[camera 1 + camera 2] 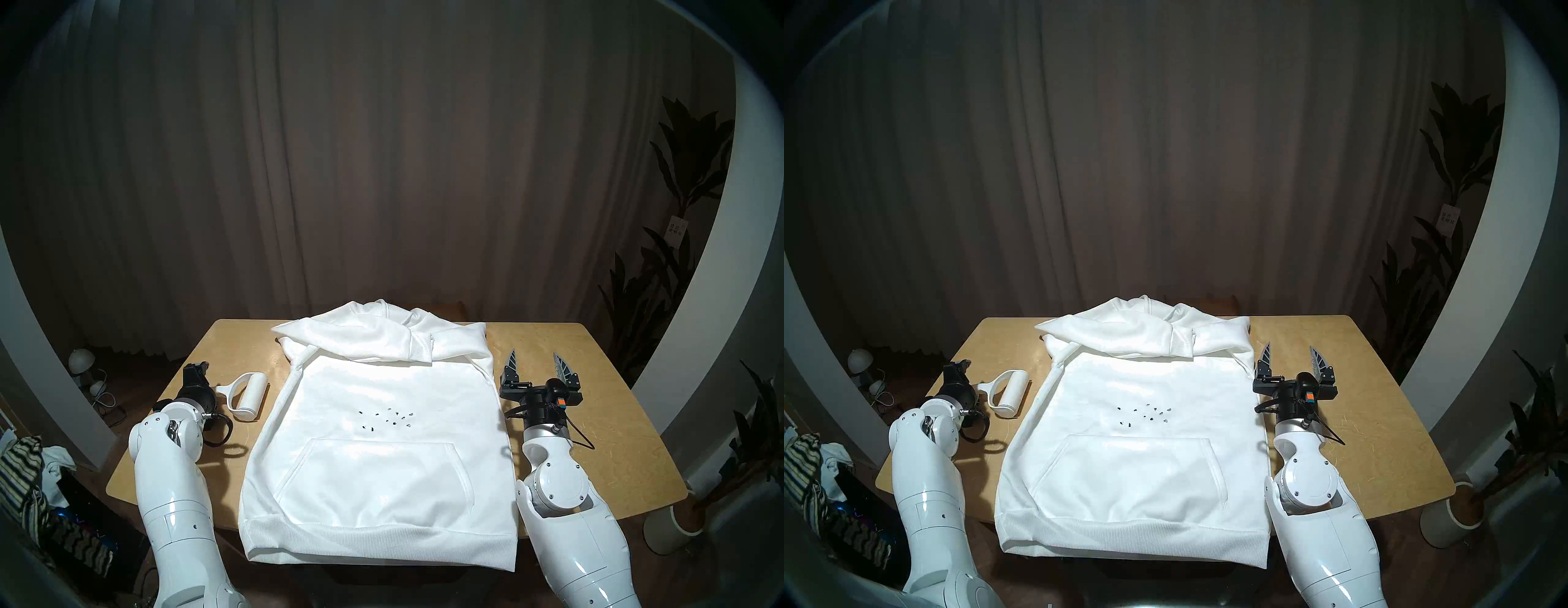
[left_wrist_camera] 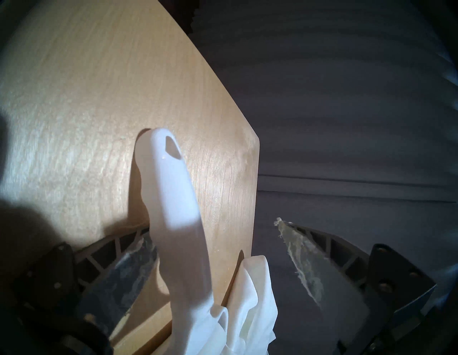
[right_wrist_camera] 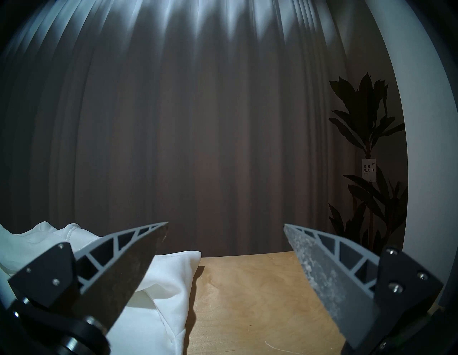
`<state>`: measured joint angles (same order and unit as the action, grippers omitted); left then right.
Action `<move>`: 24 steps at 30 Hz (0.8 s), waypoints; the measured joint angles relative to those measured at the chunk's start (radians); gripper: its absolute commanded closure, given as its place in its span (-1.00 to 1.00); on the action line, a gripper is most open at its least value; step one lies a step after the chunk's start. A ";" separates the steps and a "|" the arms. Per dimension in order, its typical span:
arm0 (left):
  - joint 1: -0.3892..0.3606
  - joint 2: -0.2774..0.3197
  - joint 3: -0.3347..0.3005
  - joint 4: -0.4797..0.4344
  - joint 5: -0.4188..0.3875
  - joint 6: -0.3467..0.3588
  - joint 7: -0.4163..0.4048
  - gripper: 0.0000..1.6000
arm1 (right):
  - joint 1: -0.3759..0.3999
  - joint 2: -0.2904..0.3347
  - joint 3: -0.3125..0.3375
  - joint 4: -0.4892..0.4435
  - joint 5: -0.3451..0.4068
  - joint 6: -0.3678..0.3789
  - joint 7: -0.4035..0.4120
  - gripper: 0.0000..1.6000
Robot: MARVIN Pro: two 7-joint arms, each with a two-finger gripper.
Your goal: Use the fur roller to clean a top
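Observation:
The white hooded sweatshirt lies flat on the wooden table, hem toward me, with several small dark specks on its chest. The white fur roller lies on the table left of it, handle toward my left gripper. In the left wrist view the handle lies between the open fingers of the left gripper, close to one finger. My right gripper is open and empty, right of the sweatshirt's shoulder.
Something crumpled and white shows low in the left wrist view; I cannot tell what it is. A striped cloth pile and a small lamp are on the floor at left. A potted plant stands at right.

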<state>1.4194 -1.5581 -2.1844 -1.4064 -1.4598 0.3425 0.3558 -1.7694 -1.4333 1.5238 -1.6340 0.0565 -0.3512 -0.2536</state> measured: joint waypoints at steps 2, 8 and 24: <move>-0.002 0.001 -0.003 0.004 -0.005 0.000 -0.003 -1.00 | 0.001 -0.001 0.000 0.000 -0.003 0.000 -0.003 -1.00; -0.003 0.005 -0.007 0.012 -0.015 0.003 -0.013 -0.73 | 0.006 -0.003 -0.001 0.001 -0.009 0.001 -0.007 -1.00; -0.008 0.029 -0.011 0.052 -0.020 0.022 -0.053 1.00 | 0.014 -0.009 -0.018 0.005 -0.027 0.008 -0.020 -1.00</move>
<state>1.4113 -1.5290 -2.1953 -1.3545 -1.4797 0.3647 0.3024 -1.7556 -1.4423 1.5063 -1.6288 0.0300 -0.3428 -0.2732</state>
